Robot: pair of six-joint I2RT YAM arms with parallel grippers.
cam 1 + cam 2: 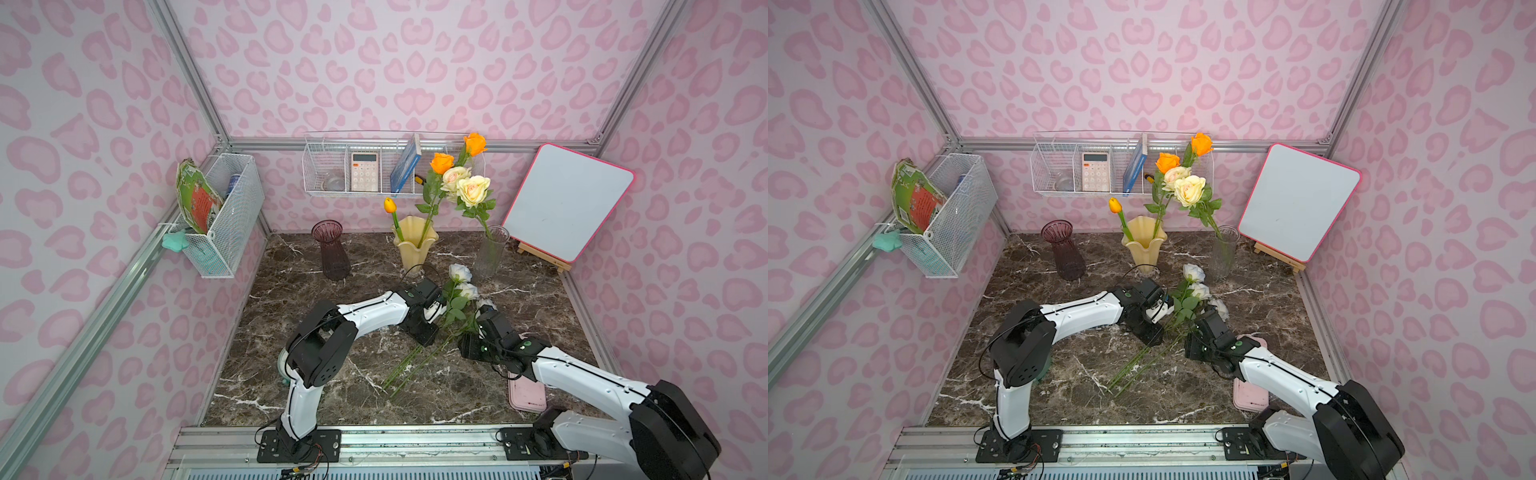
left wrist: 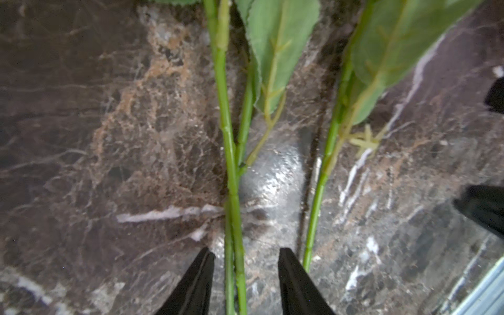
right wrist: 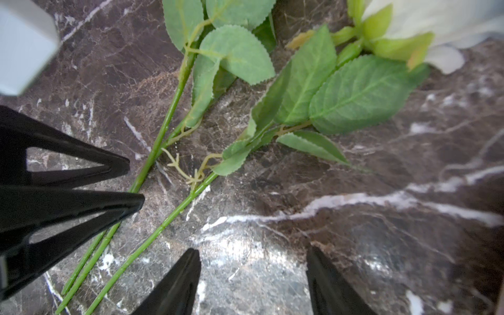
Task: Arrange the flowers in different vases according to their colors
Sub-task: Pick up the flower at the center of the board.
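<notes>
The left gripper (image 2: 244, 251), fingers (image 2: 196, 283) apart, straddles 2 white-rose stems (image 2: 231, 163) on the marble (image 2: 109, 136), a 3rd stem (image 2: 324, 169) just outside 1 finger, so it should close low and square to pinch both, while the right gripper (image 3: 253, 248) hovers spread and empty.

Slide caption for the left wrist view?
Left claw open astride two green stems on the marble tabletop, third stem just outside.
</notes>
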